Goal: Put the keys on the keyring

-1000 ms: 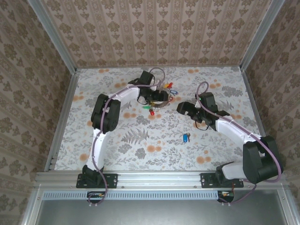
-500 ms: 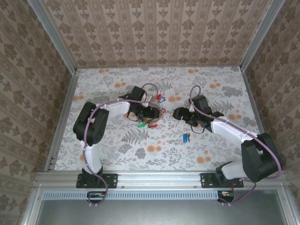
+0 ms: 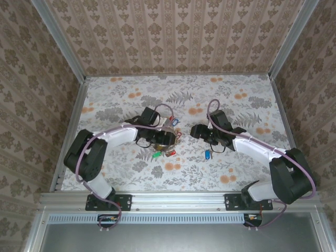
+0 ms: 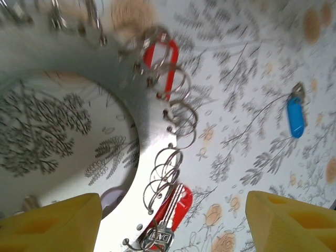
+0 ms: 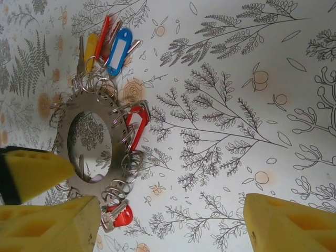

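The keyring [image 3: 168, 135] is a flat metal hoop edged with split rings [image 4: 176, 113], lying mid-table. Its plate [image 5: 113, 123] carries blue [image 5: 119, 50], yellow [image 5: 90, 50] and red [image 5: 135, 126] tags. My left gripper [image 4: 170, 226] is open over it, yellow fingers [image 4: 52, 220] wide apart, one by the hoop's hole. A red-tagged key [image 4: 176, 207] lies at the hoop's rim. I cannot tell whether it is threaded on. The blue-tagged key [image 3: 208, 154] lies loose on the cloth [image 4: 295, 116]. My right gripper [image 5: 168, 226] is open just right of the hoop [image 3: 197, 131], empty.
Patterned walls [image 3: 168, 37] close the table on three sides, with a metal rail [image 3: 173, 199] along the near edge. Green [image 3: 156, 155] and red [image 3: 169, 153] tags trail from the hoop toward me. Flowered cloth [image 3: 236, 168] lies bare to the right.
Both grippers have come toward the near edge. The keyring moved with the left gripper, from the back of the table toward the middle. The blue-tagged key has stayed put.
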You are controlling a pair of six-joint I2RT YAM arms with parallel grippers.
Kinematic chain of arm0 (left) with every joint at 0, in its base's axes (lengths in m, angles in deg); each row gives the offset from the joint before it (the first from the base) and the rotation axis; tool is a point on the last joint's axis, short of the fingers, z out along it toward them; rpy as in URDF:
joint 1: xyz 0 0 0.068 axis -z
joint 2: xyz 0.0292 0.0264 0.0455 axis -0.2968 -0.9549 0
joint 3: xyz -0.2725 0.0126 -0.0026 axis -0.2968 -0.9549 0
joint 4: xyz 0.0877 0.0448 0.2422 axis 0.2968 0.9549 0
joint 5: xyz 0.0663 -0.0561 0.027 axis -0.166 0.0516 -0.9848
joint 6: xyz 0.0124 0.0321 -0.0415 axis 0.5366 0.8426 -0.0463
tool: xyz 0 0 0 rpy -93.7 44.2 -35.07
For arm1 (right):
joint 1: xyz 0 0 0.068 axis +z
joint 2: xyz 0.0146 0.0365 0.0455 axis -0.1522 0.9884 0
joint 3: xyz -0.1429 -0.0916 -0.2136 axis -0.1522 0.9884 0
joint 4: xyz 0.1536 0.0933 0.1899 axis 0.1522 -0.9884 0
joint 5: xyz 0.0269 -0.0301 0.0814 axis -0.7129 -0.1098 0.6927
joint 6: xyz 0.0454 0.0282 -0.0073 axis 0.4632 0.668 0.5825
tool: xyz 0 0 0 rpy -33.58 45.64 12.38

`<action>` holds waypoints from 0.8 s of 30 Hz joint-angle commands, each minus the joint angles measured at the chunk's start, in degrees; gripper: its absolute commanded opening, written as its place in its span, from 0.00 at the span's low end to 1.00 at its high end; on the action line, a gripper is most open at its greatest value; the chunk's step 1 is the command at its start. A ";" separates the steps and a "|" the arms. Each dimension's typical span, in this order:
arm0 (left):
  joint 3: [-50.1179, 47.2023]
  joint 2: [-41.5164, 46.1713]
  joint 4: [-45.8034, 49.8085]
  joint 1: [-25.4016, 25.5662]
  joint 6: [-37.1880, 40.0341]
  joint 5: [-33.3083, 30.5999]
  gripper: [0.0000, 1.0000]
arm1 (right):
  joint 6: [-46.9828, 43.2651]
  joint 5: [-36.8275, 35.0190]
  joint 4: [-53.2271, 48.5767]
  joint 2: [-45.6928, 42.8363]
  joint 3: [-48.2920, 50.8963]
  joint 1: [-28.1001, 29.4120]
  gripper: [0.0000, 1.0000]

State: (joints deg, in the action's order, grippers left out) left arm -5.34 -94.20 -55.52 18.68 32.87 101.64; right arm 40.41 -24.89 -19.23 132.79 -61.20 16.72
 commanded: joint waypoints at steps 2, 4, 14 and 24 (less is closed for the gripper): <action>-1.02 6.61 -2.04 -1.60 -1.87 -5.13 0.74 | 2.36 -1.47 1.29 -0.60 0.92 0.92 0.71; -2.74 8.56 -3.22 -3.49 -3.38 -6.32 0.73 | 2.67 -1.23 0.72 0.06 -0.19 1.45 0.71; -7.89 8.71 -3.89 -11.99 -5.78 -4.20 0.70 | 2.84 3.90 1.51 10.10 -6.13 5.98 0.66; -9.11 5.63 -3.35 -11.95 -6.50 -4.77 0.68 | 3.74 5.53 3.70 19.02 -11.46 8.82 0.61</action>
State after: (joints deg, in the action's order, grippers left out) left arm -13.87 -87.49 -59.36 6.70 27.06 96.77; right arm 43.12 -20.59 -16.48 150.03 -70.71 25.40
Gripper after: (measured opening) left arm 0.688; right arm 0.619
